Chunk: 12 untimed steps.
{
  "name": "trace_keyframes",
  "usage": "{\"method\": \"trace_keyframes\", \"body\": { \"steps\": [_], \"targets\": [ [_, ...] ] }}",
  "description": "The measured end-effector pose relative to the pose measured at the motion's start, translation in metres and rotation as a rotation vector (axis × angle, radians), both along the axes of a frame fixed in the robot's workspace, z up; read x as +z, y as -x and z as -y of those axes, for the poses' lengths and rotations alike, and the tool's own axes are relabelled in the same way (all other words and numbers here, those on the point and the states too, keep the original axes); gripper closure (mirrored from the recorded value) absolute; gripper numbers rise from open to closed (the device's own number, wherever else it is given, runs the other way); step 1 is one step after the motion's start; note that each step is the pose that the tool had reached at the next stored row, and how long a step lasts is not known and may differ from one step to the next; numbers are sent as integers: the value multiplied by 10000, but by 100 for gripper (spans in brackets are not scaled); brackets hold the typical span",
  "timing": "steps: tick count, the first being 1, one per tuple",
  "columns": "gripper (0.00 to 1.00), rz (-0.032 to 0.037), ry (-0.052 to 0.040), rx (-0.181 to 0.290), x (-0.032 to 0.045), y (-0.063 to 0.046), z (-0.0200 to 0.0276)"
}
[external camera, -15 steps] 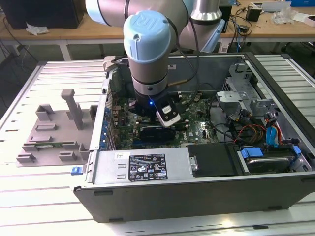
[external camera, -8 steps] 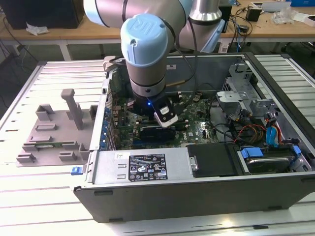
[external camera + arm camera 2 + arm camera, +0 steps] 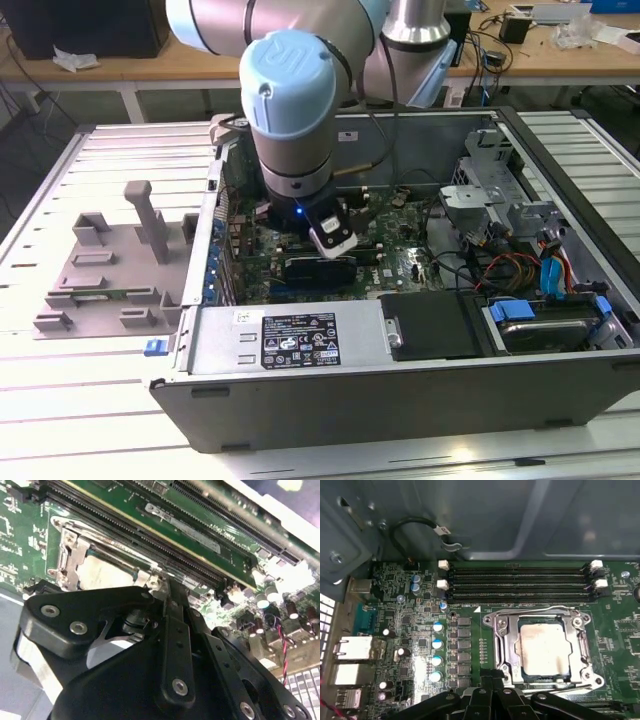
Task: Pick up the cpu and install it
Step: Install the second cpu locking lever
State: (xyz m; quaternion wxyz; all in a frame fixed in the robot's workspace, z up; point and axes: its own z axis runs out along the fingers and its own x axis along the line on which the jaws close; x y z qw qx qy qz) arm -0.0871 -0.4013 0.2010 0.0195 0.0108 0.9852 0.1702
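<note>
Silver cpu (image 3: 543,650) sits inside the socket frame (image 3: 502,645); gripper (image 3: 492,682) just beside it, jaws seemingly closed, empty. Best kept square, gentle.

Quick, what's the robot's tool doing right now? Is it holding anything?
Tool: shut and empty. It hangs beside the square metal-framed socket, where the flat square silver-grey cpu already sits.

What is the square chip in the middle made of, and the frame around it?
The cpu looks like metal with a dull, pale silver top, slightly smudged. The socket frame around it seems to be bright polished metal, since it gleams. The motherboard looks like green coated board.
</note>
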Motion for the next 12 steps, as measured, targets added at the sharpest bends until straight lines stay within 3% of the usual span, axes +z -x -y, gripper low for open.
{"method": "trace_keyframes", "body": {
  "steps": [4,6,7,9,11,12],
  "targets": [
    [89,-9,29,-5,232,-10,0],
    [89,-87,179,-84,311,-35,0],
    [89,-138,264,-146,332,-45,0],
    [89,-244,526,-355,350,-60,0],
    [89,-316,814,-543,362,-72,0],
    [89,-335,1014,-614,366,-76,1]
  ]
}}
